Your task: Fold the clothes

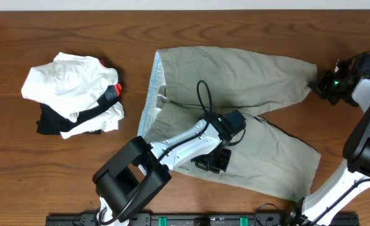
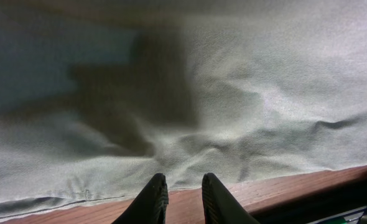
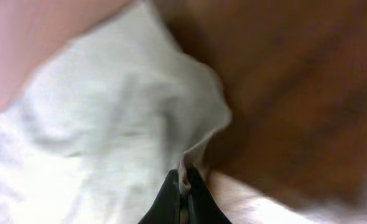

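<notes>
Khaki shorts (image 1: 248,81) lie spread mid-surface; right gripper (image 3: 182,179) clenches its jaws on a leg hem; left gripper (image 2: 182,186) shows jaws slightly parted, empty.

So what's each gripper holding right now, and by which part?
The right gripper is shut on the shorts, pinching a leg's hem corner. The left gripper holds nothing visible; table shows between its fingers.

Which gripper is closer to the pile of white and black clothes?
Left. The left gripper is over the near edge of the shorts, to the right of the pile; the right gripper pinches a leg hem much farther right.
</notes>
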`<state>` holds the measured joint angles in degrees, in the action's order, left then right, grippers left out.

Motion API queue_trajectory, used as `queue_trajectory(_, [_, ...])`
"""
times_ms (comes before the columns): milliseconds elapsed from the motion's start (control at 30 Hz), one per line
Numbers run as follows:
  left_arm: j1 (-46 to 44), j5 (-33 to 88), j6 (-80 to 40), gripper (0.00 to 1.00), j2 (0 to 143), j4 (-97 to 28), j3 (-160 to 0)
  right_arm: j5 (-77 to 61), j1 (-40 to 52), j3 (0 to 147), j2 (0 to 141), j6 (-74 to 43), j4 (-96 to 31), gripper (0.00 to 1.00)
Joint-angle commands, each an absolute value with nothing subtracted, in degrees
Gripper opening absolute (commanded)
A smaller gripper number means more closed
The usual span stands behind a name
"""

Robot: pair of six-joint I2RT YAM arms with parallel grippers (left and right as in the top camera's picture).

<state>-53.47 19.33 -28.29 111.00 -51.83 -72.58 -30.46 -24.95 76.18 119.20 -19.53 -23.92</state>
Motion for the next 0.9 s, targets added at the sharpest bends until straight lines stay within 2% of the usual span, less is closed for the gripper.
queue_trajectory(0, [-53.60,19.40,-28.38,0.22,111.53,-51.77,-72.31,-43.83,-24.53,76.82,115.52,-19.90,-23.09,0.01])
queue_trajectory(300, [-53.58,19.40,-28.38,0.23,111.53,-51.09,-72.31,-46.15,-19.38,76.82,113.25,-18.81,-27.27,0.01])
queue_trajectory(567, [-53.43,19.42,-28.38,0.23,111.50,-50.70,-72.31,-44.95,-9.10,76.82,113.25,-15.35,-27.55,0.02])
queue_trajectory(733, [-53.45,19.44,-28.38,0.23,111.53,-50.72,-72.31,-44.27,-9.19,76.84,112.95,-15.20,-25.32,0.03])
queue_trajectory(867, [-53.43,19.42,-28.38,0.23,111.53,-50.63,-72.31,-53.25,-9.52,76.82,112.42,-11.07,-23.68,0.01])
